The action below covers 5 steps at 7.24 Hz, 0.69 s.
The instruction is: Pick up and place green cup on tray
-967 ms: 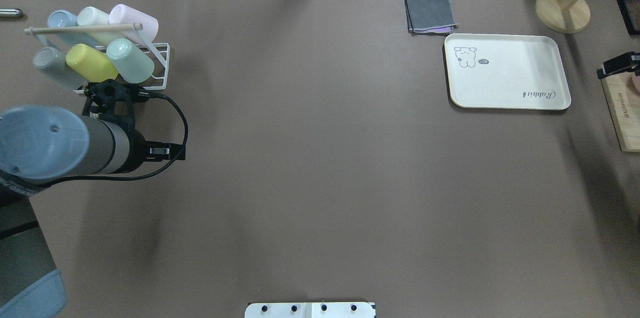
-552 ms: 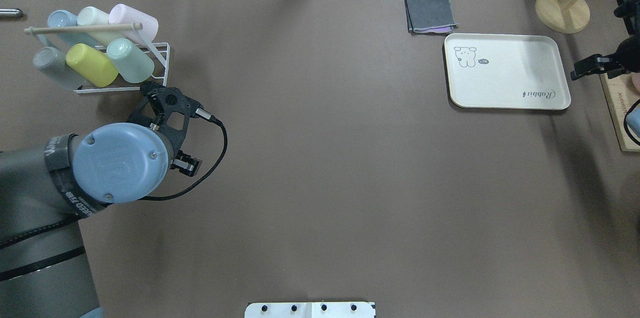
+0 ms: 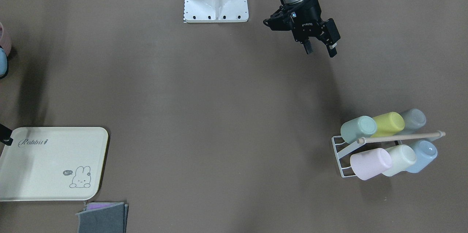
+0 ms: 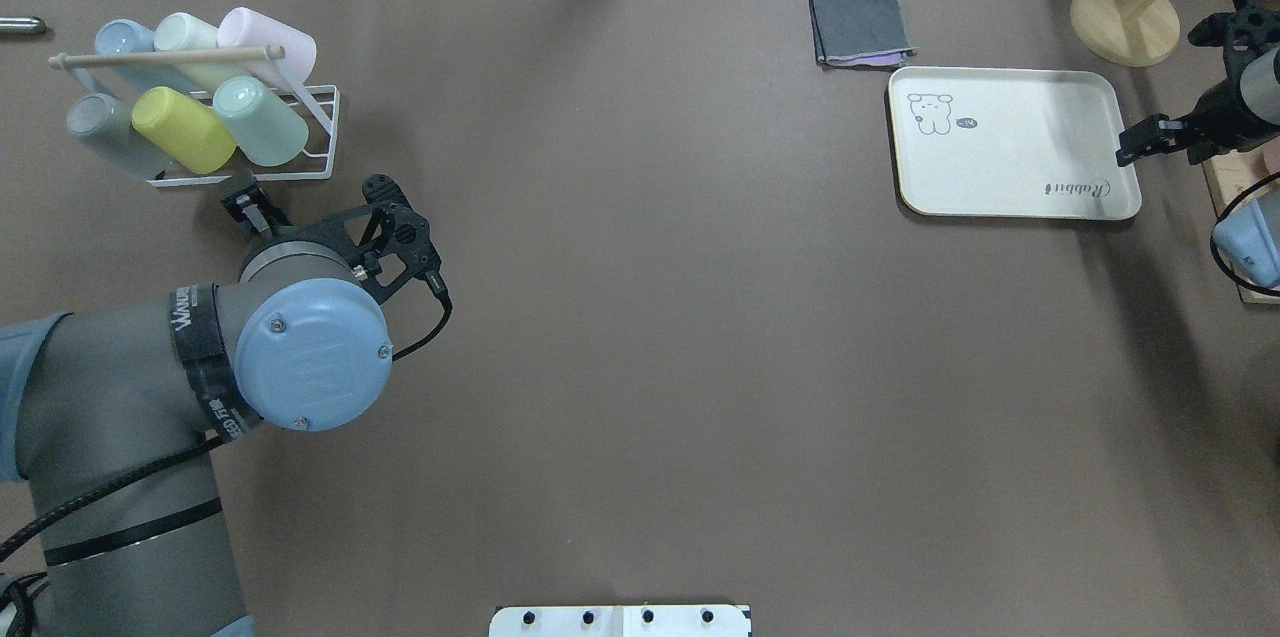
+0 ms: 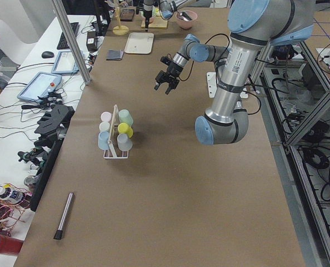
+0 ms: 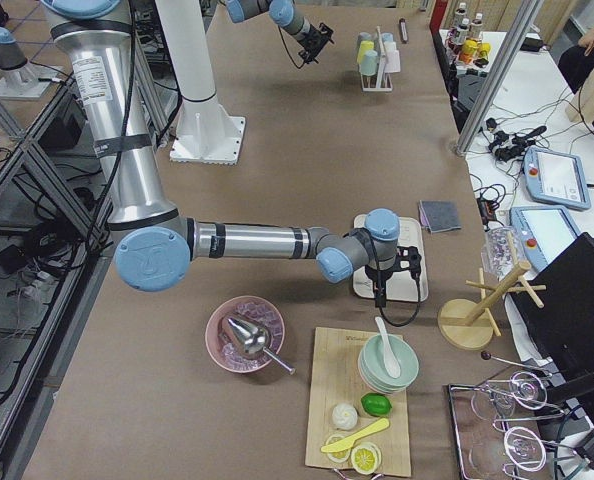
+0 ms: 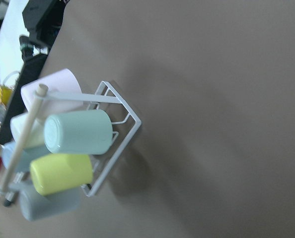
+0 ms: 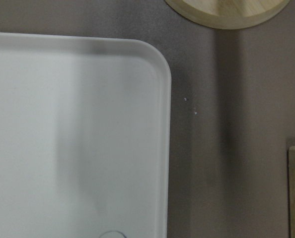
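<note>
The green cup (image 4: 262,122) is a pale mint tumbler lying on its side in a white wire rack (image 4: 318,132) at the table's far left. It also shows in the front view (image 3: 358,129) and the left wrist view (image 7: 78,132). The cream tray (image 4: 1010,157) with the bunny drawing lies at the far right and holds nothing. My left gripper (image 3: 320,51) is open and empty, held in the air short of the rack. My right gripper (image 4: 1142,139) hangs over the tray's right edge (image 8: 163,148). It is open.
The rack also holds a yellow-green cup (image 4: 185,129) and several other pastel cups under a wooden rod (image 4: 165,58). A folded grey cloth (image 4: 860,27) lies beside the tray. A round wooden stand base (image 4: 1125,22) and a wooden board (image 6: 362,410) with bowls stand beyond it.
My left arm has risen a little and turned its wrist. My right arm has come in from the right edge to above the tray's right rim.
</note>
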Available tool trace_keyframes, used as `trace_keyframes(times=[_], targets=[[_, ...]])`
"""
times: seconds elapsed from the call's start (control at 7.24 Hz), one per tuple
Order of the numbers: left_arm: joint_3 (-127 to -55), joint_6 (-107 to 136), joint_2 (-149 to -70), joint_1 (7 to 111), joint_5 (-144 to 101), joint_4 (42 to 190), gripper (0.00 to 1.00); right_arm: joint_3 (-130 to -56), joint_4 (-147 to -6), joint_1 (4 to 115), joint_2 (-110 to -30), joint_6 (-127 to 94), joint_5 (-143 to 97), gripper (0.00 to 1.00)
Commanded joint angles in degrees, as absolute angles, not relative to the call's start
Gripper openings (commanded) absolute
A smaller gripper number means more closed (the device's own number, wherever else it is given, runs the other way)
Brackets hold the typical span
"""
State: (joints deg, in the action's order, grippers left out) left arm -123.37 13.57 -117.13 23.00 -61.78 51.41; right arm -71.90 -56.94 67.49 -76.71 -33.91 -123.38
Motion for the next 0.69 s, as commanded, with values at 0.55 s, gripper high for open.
trace_keyframes(times=[0.55], targets=[[-116.5,-29.8,-114.8,20.0,-41.5,51.2,0.97,-66.1,-51.4,66.8,-74.7,-34.0,-121.6,0.82]])
